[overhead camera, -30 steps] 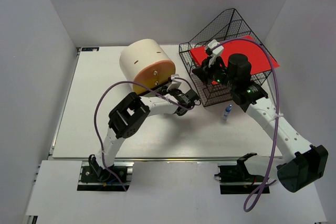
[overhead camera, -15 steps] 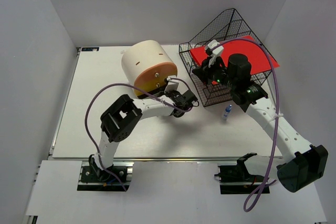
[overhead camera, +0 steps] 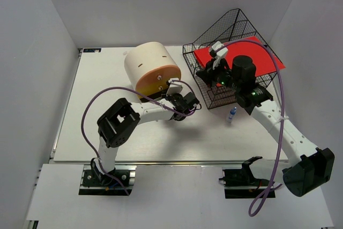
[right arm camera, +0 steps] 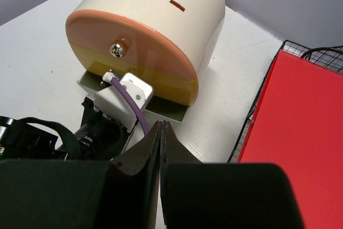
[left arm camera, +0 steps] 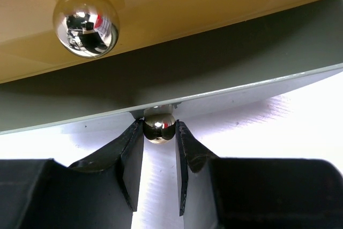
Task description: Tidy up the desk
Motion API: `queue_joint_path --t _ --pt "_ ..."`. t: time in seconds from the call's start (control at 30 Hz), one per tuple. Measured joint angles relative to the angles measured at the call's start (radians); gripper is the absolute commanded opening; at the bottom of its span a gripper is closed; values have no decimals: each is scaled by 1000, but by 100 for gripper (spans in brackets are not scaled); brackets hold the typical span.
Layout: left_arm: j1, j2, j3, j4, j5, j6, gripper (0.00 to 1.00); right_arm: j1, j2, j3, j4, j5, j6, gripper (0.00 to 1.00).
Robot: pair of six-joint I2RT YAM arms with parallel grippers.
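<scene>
The white counter lies under the drawer box and extends from it on the left and near sides. The box is a cream drum lying on its side, with its orange front facing the arms. The left hand is at the foot of that front, its two black fingers pinching the lower knob, a small chrome ball on the grey drawer. This drawer stands out slightly from the box. The upper knob is untouched. The right hand is to the right of the box, fingers pressed together and holding nothing. A black wire rack holding a red folder stands just right of the box. A small blue-capped tube lies right of the box, nearer the arms.
</scene>
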Motion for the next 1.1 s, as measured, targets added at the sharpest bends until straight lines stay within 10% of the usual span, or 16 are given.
queue_joint_path --t 0.3,0.57,0.77,1.1 --pt "-3 -2 0 -1 6 -2 2 0 0 -7 4 -1 -1 2" --pt "-13 -34 -6 15 59 13 65 0 0 -7 3 -32 -39 32" --pt "-32 -137 -34 64 96 31 71 0 0 -7 -23 -106 -127 66" --pt "-45 -354 -163 70 143 60 58 -1 -25 72 -142 -216 -258 48"
